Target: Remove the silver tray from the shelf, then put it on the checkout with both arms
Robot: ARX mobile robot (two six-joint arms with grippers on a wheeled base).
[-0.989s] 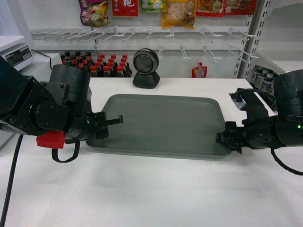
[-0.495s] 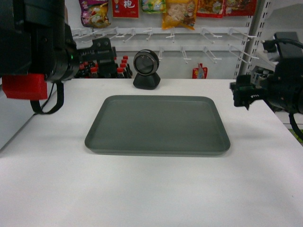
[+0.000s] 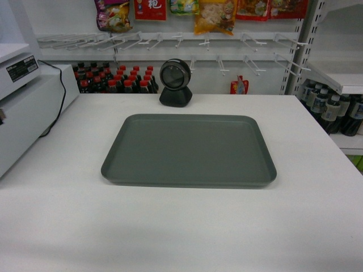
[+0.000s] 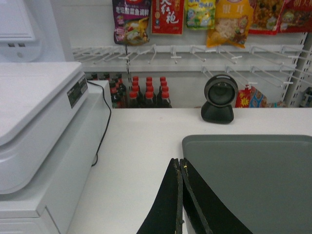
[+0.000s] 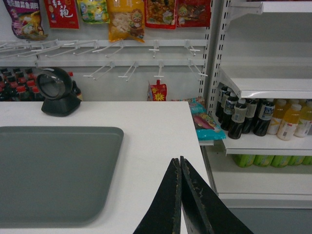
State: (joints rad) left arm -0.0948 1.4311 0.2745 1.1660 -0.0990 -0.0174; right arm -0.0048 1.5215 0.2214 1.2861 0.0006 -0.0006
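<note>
The silver tray (image 3: 189, 150) lies flat in the middle of the white checkout (image 3: 181, 226), with nothing on it. Neither arm shows in the head view. In the left wrist view my left gripper (image 4: 179, 162) is shut and empty, raised above the counter just left of the silver tray (image 4: 253, 170). My right gripper (image 5: 177, 160) is also shut and empty in the right wrist view, above the counter to the right of the silver tray (image 5: 53, 170). A white shelf (image 5: 263, 80) stands past the counter's right edge.
A black round scanner (image 3: 174, 82) stands behind the tray. A white register machine (image 3: 25, 105) sits at the counter's left end. Dark bottles (image 3: 116, 79) line the back, drink bottles (image 5: 253, 117) fill the right shelf, and snack bags (image 3: 214, 14) hang above.
Both arms were at the tray's short ends one second ago, then rose and drew back out of the head view. The tray stays flat on the checkout.
</note>
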